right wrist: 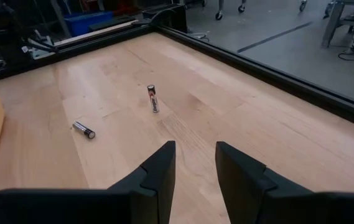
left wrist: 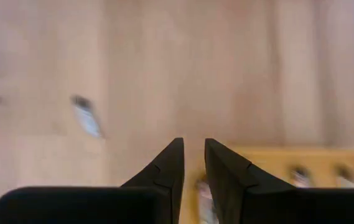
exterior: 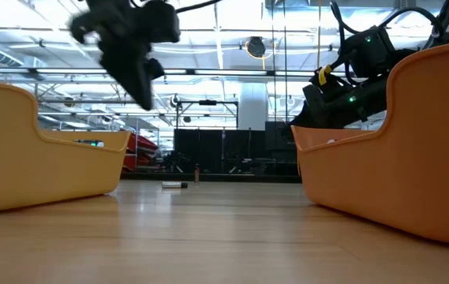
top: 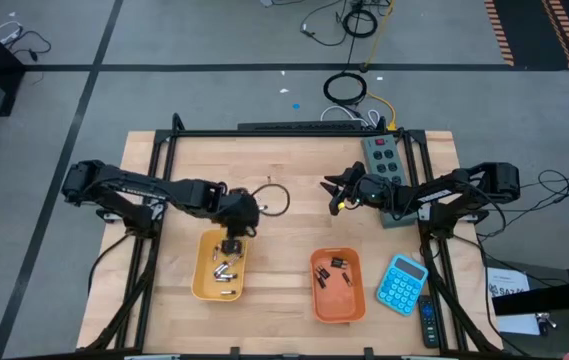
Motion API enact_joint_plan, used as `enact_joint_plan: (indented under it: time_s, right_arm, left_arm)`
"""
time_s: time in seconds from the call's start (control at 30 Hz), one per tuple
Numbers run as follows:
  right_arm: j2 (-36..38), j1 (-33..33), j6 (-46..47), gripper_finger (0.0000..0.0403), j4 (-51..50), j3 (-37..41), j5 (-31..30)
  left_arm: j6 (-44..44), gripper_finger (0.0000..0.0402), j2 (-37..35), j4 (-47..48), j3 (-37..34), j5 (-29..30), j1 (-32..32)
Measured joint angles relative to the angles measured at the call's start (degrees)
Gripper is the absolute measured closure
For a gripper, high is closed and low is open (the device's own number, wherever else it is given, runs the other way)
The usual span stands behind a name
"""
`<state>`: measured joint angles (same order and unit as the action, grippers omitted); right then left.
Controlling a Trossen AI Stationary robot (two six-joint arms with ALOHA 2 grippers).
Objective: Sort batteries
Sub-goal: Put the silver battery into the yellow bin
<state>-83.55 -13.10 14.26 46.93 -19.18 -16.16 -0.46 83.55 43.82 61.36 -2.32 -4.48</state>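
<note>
My left gripper (top: 230,246) (left wrist: 193,158) hangs over the far end of the yellow tray (top: 202,280), fingers slanting down, open by a narrow gap with nothing between them. Several silvery batteries (top: 226,272) lie on the tray's floor. The orange tray (top: 324,305) holds a few dark batteries (top: 341,270). Two loose batteries (right wrist: 153,98) (right wrist: 84,129), one on its side and one upright on its end, are on the bare wood ahead of my right gripper (top: 331,197) (right wrist: 195,155). That gripper stands open above the table's far middle, holding nothing. One loose battery (left wrist: 86,117) shows blurred in the left wrist view.
A blue calculator (top: 402,283) lies right of the orange tray, and a remote (top: 428,325) lies near it. A grey power strip (top: 384,155) sits at the far right. A dark cable loop (top: 279,200) lies right of my left arm. Bare wood stretches between the trays.
</note>
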Motion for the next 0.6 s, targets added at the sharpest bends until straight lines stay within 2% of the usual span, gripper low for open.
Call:
enact_joint_plan:
  time_s: [0.1,0.4,0.6]
  right_arm:
    - [0.0,0.0,0.0,0.0298,0.0,0.0,0.0]
    - [0.0,0.1,0.0,0.0298,-0.1,0.0,0.0]
    - [0.0,0.1,0.0,0.0298,-0.5,0.0,0.0]
  left_arm:
    - [2.6,0.032,0.5,-3.3,0.0,3.9,2.2]
    - [7.2,0.0242,4.0,-6.6,0.0,5.0,10.2]
    - [10.0,0.0233,6.7,-11.3,0.0,6.3,15.0]
